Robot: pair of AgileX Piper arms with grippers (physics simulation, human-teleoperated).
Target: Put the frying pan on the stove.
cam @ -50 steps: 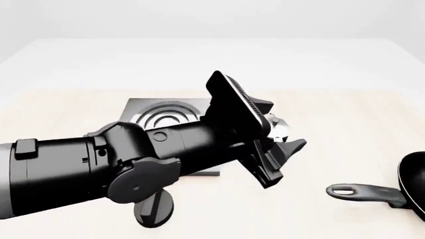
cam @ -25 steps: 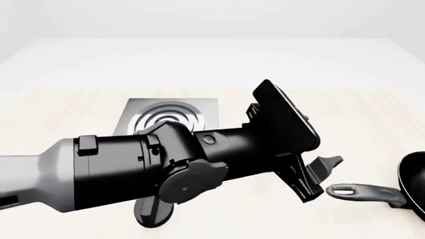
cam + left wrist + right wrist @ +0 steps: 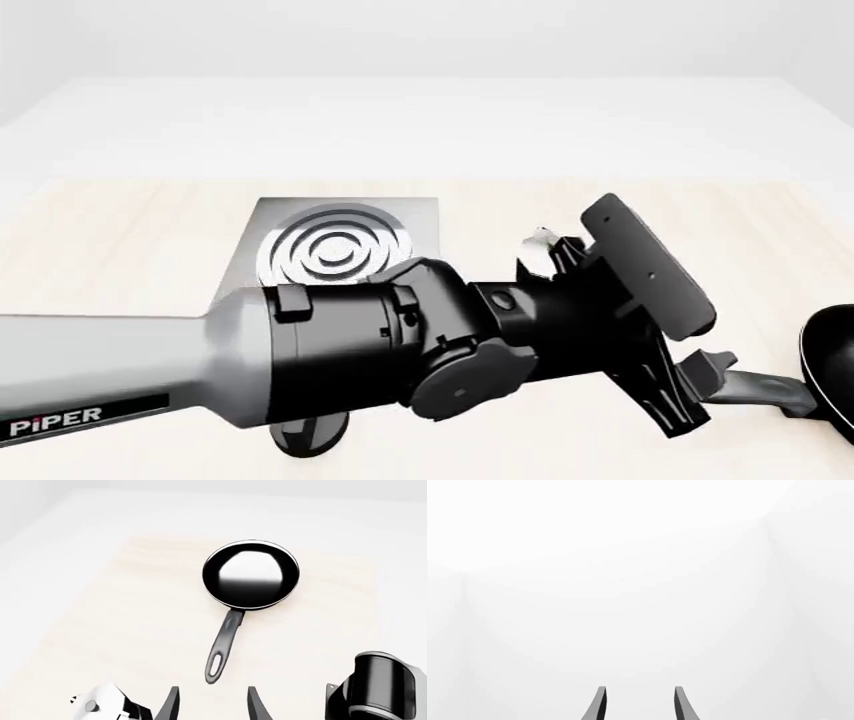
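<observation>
While it lies flat, frying pan (image 3: 250,575): handle end at 12 o'clock, just beyond the fingertips.
Left gripper (image 3: 212,705): spread, empty.
Right gripper (image 3: 639,705): spread, empty.

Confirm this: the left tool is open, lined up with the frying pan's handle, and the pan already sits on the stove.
Not quite. The frying pan lies on the bare table, as the left wrist view shows; the stove carries nothing in the front view. The left tool is open, facing the handle.

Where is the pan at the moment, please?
In the front view the pan lies on the table at the right edge, its handle pointing left to the open left gripper, right of the stove.
</observation>
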